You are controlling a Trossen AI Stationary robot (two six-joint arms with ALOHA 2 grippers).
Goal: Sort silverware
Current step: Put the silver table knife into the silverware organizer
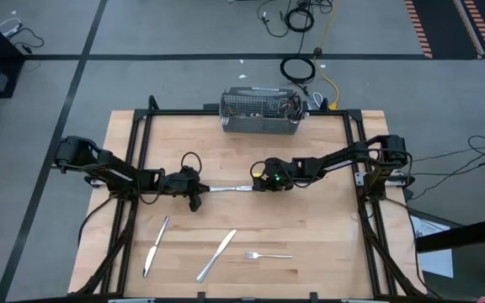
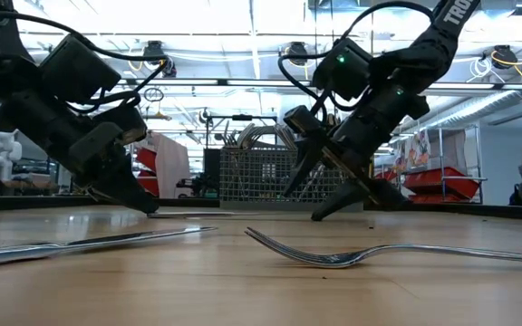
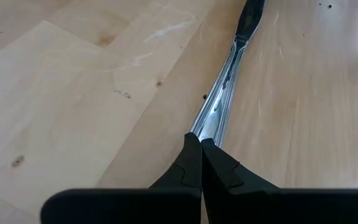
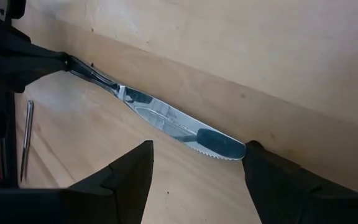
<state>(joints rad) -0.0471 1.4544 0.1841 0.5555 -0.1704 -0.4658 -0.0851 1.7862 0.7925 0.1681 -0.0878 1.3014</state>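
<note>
- One table knife [image 1: 226, 188] lies mid-table between my two grippers; my left gripper [image 3: 201, 149] is clamped shut on its handle end, and its serrated blade [image 4: 185, 127] points toward my right side.
- My right gripper [image 4: 194, 163] hangs over the blade tip with fingers [image 4: 129, 174] spread wide, holding nothing.
- Nearer the front edge lie two more knives [image 1: 156, 244] [image 1: 216, 254] and a fork [image 1: 268, 254], well apart.
- Behind, at the table's [image 1: 327, 236] far edge, sits the wire-mesh basket [image 1: 260, 114].
</note>
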